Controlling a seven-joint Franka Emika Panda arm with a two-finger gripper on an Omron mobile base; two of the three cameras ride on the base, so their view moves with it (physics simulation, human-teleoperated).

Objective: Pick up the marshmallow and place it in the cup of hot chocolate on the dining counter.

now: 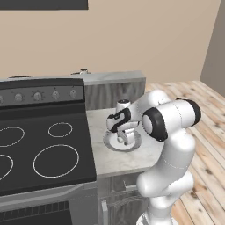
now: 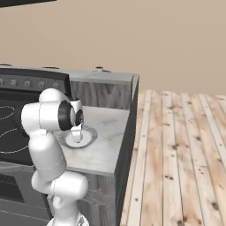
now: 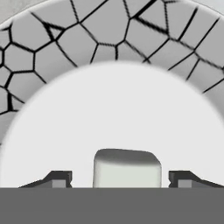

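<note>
Your hand [image 3: 120,179] hangs low over the plate [image 3: 65,57], fingers apart beside the marshmallow [image 3: 127,168], not yet gripping; next, pinch it.

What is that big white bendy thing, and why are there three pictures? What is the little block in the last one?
That is a robot arm in a pretend kitchen. Two cameras sit behind it, left and right. The third rides on its hand, looking down. Its gripper has reached down over a round grey plate on a marble counter beside a black stove. The block is a marshmallow on the plate. The jaws stand on either side of it with gaps showing, so nothing is held yet.
</note>
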